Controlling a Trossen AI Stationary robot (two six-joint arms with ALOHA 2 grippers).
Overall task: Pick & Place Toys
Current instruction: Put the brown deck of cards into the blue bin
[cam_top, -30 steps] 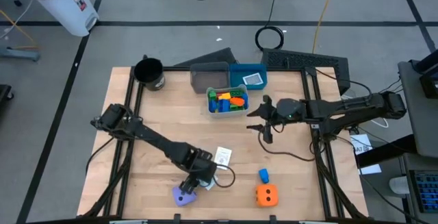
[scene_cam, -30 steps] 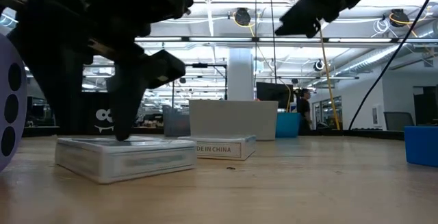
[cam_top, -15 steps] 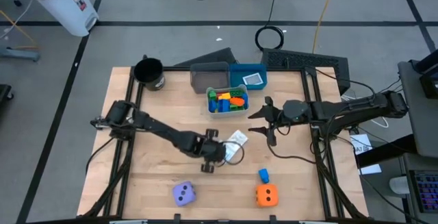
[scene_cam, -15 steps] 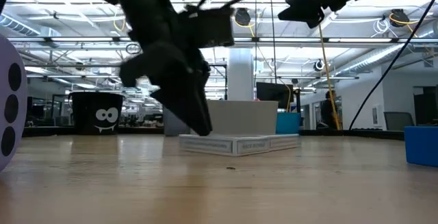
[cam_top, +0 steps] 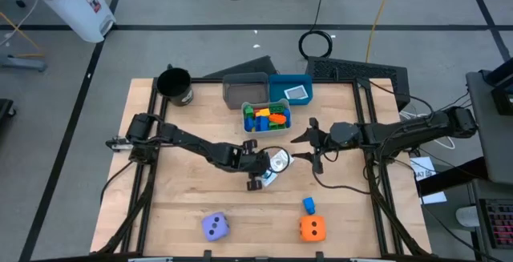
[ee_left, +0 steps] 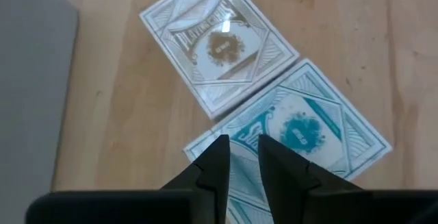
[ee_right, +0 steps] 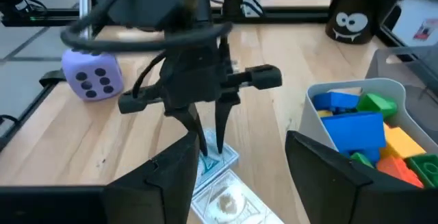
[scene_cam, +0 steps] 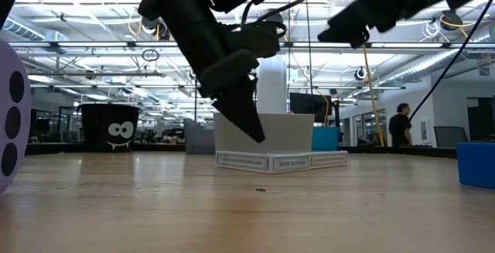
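Note:
Two flat card packs lie side by side on the table's middle, one printed teal (ee_left: 301, 131) and one gold (ee_left: 219, 46); they also show in the high view (cam_top: 279, 161). My left gripper (cam_top: 269, 168) points down onto the teal pack (ee_right: 212, 157), its fingers shut to a narrow slit. My right gripper (cam_top: 309, 144) hovers open and empty to the packs' right. A grey bin (cam_top: 265, 131) holds several coloured blocks. A purple die (cam_top: 215, 227), an orange die (cam_top: 312, 229) and a blue block (cam_top: 309, 205) rest on the table near its near edge. My left gripper has its two fingertips (ee_right: 200, 144) just above the teal pack's top face (ee_left: 243, 148), near one edge. The fingers come from above, slanting down. Nothing is between them. The pack lies flat on the table, beside the gold pack.
A grey bin (cam_top: 244, 91) and a blue bin (cam_top: 282, 82) with a card in it stand at the far edge. A black cup (cam_top: 175, 86) stands at the far left corner. Bare wood lies left of the packs and between the dice.
My left gripper has gone from beside the purple die toward the far edge and the right, to the table's middle. The card packs have slid along the table with it, away from the near edge.

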